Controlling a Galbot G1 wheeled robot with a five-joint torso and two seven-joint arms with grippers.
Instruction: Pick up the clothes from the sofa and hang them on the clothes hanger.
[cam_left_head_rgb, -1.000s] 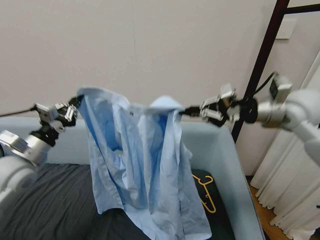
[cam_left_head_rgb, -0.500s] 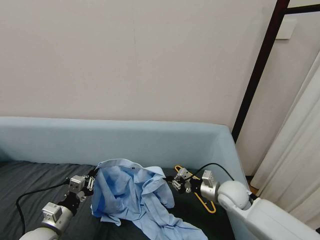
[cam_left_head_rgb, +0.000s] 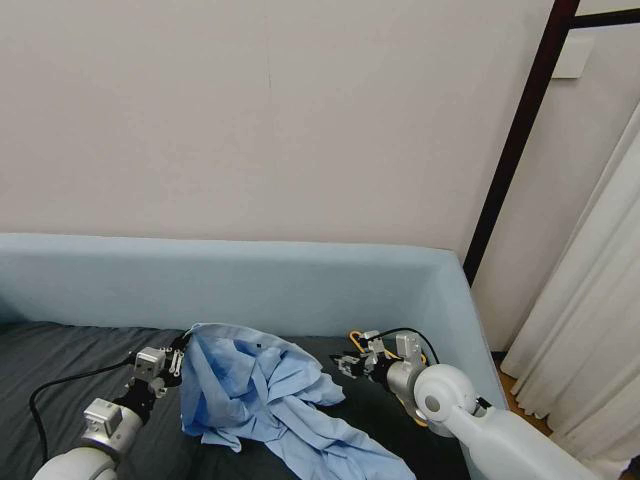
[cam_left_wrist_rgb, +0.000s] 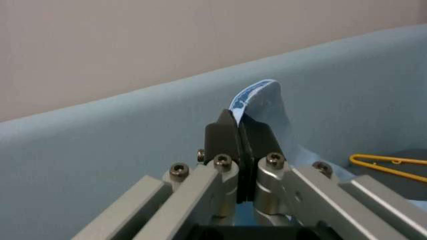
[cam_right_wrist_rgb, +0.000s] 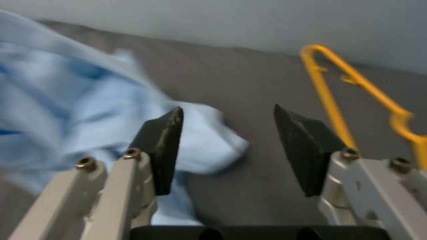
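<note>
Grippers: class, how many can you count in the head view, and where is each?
2. The left gripper is shut on the shirt's edge, low over the sofa; the right gripper is open at the shirt's other side.

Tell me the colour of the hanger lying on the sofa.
Yellow. The hanger shows best in the right wrist view.

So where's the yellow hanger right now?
Head view: the yellow hanger lies on the sofa seat, right side, by the right gripper and beside the blue shirt.
</note>
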